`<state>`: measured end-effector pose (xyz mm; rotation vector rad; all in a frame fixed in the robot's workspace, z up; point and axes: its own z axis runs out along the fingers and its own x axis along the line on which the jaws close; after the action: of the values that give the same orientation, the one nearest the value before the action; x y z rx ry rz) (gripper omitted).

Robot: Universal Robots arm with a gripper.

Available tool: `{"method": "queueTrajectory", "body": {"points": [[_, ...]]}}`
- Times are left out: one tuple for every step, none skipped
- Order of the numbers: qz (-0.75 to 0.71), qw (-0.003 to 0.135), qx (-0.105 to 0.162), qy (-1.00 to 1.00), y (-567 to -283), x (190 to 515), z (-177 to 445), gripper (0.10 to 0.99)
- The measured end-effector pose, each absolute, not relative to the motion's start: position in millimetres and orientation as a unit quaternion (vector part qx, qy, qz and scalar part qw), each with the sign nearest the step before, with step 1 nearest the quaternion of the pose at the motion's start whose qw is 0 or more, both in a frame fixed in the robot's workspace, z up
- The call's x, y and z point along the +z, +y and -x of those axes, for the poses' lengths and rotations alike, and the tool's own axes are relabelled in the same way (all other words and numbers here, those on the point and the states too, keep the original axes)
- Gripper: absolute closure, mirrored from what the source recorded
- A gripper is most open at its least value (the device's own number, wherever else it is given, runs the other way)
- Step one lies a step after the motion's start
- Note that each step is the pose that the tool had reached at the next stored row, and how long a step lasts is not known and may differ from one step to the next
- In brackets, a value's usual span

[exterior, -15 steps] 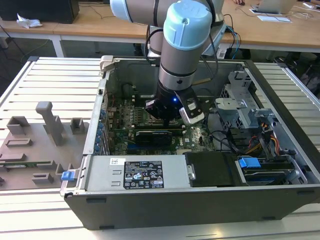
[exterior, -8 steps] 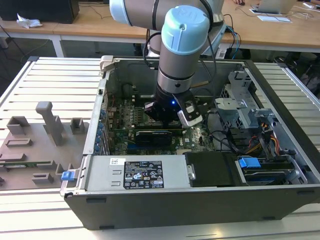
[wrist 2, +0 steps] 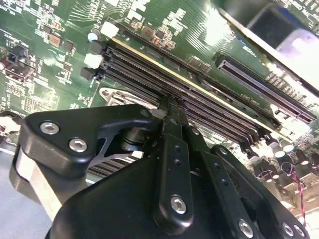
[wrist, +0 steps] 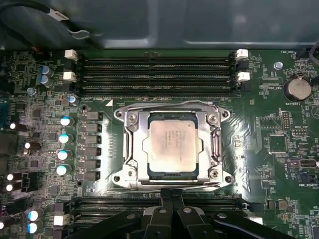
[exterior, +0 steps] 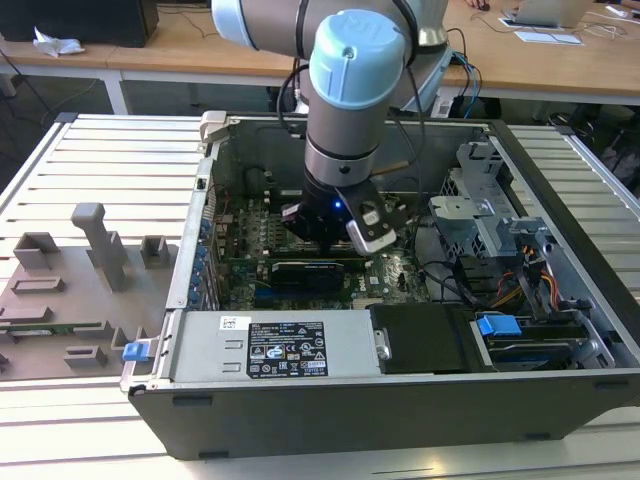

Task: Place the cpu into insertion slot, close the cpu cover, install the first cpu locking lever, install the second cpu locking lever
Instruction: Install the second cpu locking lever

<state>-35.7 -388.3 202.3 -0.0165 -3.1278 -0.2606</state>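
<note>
Beside the memory slots (wrist: pixel 157 72), the gripper (wrist: pixel 171 195) hangs with fingertips pressed together, empty, near the covered cpu (wrist: pixel 171 145).

Slatted table (exterior: pixel 90 140) (computer case (exterior: pixel 400 400) atop)

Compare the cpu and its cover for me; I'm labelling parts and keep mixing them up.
The cpu is a solid flat square with a matte silver-grey top; the cover is an open metal frame with a large square hole. The cpu sits inside that hole, while the cover lies around it and reaches further out. The cpu's top is plain; the cover's edges are ribbed and shinier. Both are square, metallic and lie flat on the board.
</note>
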Motion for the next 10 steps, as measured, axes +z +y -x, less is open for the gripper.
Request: {"method": "queueTrajectory", "body": {"points": [[0.005, 0.001, -0.084, -0.996, -388.3, 202.4, 37.2, 0.980], [0.005, 0.000, -0.086, -0.996, -388.4, 202.5, 41.3, 0.980], [0.005, 0.000, -0.089, -0.996, -388.3, 202.4, 44.3, 0.980], [0.005, 0.000, -0.092, -0.996, -388.3, 202.3, 46.6, 0.980], [0.005, 0.000, -0.097, -0.995, -388.3, 202.3, 51.5, 0.980], [0.004, 0.001, -0.103, -0.995, -388.3, 202.3, 56.6, 0.980], [0.004, 0.001, -0.106, -0.994, -388.3, 202.3, 59.2, 0.980], [0.004, 0.000, -0.111, -0.994, -388.3, 202.2, 62.8, 0.980], [0.004, 0.001, -0.118, -0.993, -388.4, 202.3, 67.2, 0.980], [0.004, 0.001, -0.123, -0.992, -388.4, 202.3, 70.6, 0.980]]}}
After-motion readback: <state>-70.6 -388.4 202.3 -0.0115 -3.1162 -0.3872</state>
